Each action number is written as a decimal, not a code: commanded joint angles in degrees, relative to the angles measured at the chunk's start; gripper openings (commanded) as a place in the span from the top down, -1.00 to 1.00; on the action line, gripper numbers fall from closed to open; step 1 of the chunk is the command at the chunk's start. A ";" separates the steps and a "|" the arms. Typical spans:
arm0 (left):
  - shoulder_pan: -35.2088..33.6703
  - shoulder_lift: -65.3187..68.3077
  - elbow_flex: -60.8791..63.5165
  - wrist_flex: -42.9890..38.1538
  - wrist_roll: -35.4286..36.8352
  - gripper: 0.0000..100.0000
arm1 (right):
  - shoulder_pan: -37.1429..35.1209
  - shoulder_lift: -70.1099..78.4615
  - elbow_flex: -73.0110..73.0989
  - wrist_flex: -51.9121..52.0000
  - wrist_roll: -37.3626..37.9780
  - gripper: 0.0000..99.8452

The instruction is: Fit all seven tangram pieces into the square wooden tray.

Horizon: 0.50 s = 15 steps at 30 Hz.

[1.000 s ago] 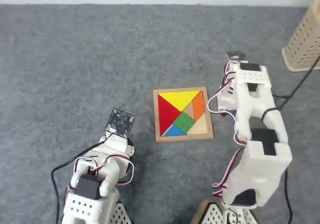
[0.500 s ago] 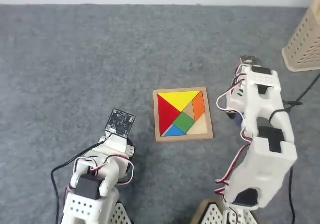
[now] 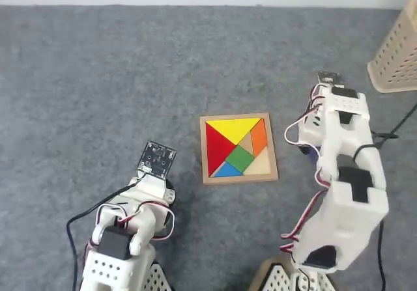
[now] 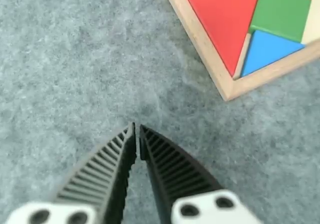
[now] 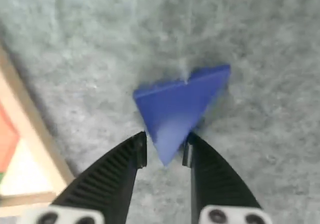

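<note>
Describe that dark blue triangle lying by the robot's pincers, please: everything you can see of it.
The blue triangle is a flat, solid-coloured piece with crisp edges, and it looks like painted wood. It rests on the grey carpet, outside the wooden tray and apart from it. One corner points into the right gripper; whether it is clamped there is unclear. Its far edge shows some thickness.

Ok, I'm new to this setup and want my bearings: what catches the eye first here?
The square wooden tray in the middle of the grey carpet, packed with bright pieces. Then a dark blue triangle outside it, held by its tip in the right gripper.
</note>
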 commanded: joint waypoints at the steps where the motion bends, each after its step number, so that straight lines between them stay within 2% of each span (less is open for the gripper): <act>1: 0.09 -1.14 -1.10 0.35 0.44 0.98 | -1.45 -9.45 -0.26 1.10 -4.48 0.74; 9: 0.09 -1.14 -1.10 0.35 0.44 0.98 | -5.41 -10.59 -0.18 -4.53 -13.10 0.73; 12: 0.09 -1.14 -1.10 0.35 0.44 0.98 | -5.14 -6.81 -0.44 -4.62 -13.10 0.72; 15: 0.09 -1.14 -1.10 0.35 0.44 0.98 | -4.97 -1.80 -0.53 -4.88 -13.10 0.59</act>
